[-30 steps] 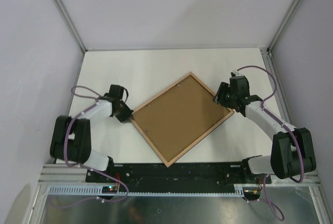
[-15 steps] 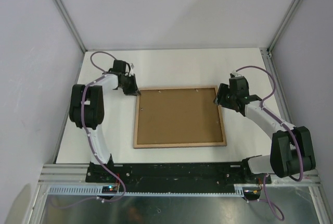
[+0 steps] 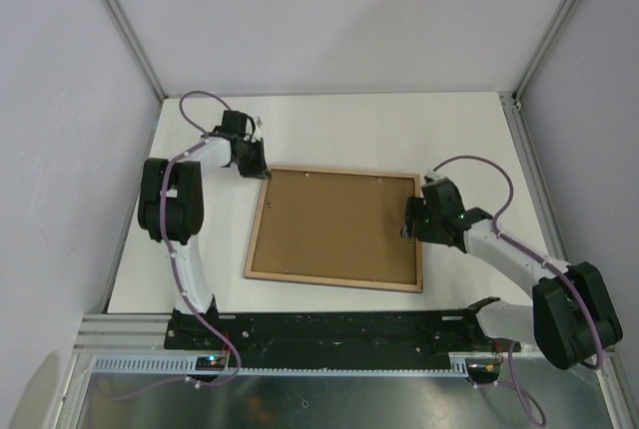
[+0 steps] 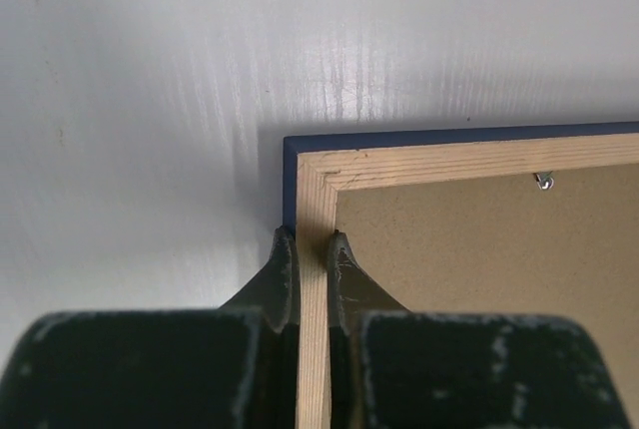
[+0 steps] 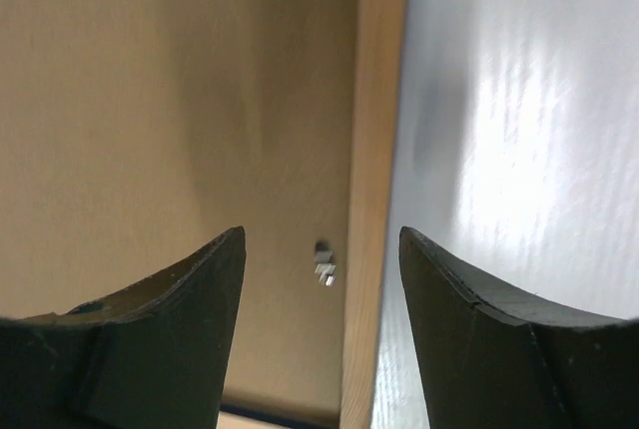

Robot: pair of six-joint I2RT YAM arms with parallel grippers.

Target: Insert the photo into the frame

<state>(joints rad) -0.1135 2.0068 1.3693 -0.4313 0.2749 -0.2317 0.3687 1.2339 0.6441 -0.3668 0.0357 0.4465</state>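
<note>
The frame (image 3: pixel 336 277) lies face down on the white table, its light wood back up, with the brown backing board (image 3: pixel 334 221) set in it. My left gripper (image 3: pixel 260 168) is shut on the frame's wooden edge (image 4: pixel 314 249) near the far left corner; a navy strip of the front shows there. My right gripper (image 3: pixel 411 226) is open over the frame's right edge (image 5: pixel 374 150), its jaws astride the wood strip and a small metal tab (image 5: pixel 324 263). The photo is hidden.
The white table (image 3: pixel 329 125) is walled by pale panels with metal posts at the far corners. Small metal tabs (image 4: pixel 544 181) sit along the inside of the frame's back. The arm bases and a black rail (image 3: pixel 339 327) run along the near edge.
The frame has turned from a diamond pose to nearly square with the table. My left gripper swung to the far left corner. My right gripper opened wider and moved nearer along the right edge.
</note>
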